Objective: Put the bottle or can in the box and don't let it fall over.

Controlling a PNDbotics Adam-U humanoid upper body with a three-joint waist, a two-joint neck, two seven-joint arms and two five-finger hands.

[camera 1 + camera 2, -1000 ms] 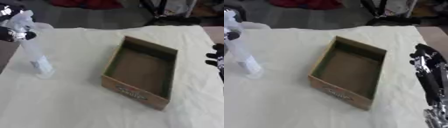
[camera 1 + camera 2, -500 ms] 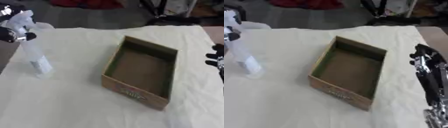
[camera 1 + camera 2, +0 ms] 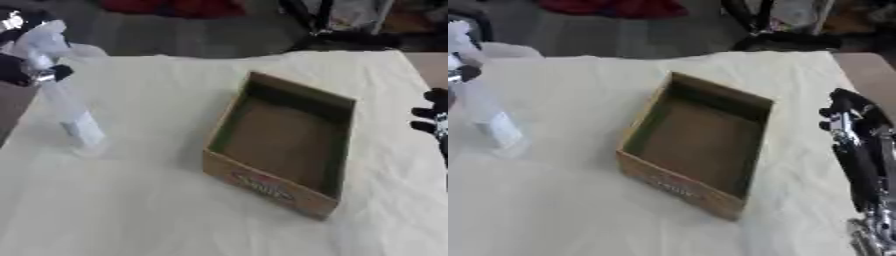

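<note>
At the upper left of the frame my left robot hand (image 3: 19,60) is curled round the top of the clear bottle (image 3: 68,112), pinching it near the neck. The bottle leans, its top toward the upper left and its base toward the lower right. Compared with a second ago the base sits at the same height in the frame and still rests on the cloth, so I judge the lift has not begun. What that means for me: the bottle is not yet carried by the hand alone; once it hangs from its top, any swing will show at the base.

The bench (image 3: 149,210), draped in pale cloth, is bare between bottle and box. The cardboard box (image 3: 284,142) lies mid-frame, open side up, unchanged in place, with nothing in it. It is well apart from the bottle, so the whole carry to the right is left to do, followed by setting the bottle down upright inside the walls.

At the right edge my right robot hand (image 3: 859,150) rests idle, fingers relaxed and straight, holding nothing, as it was before.
</note>
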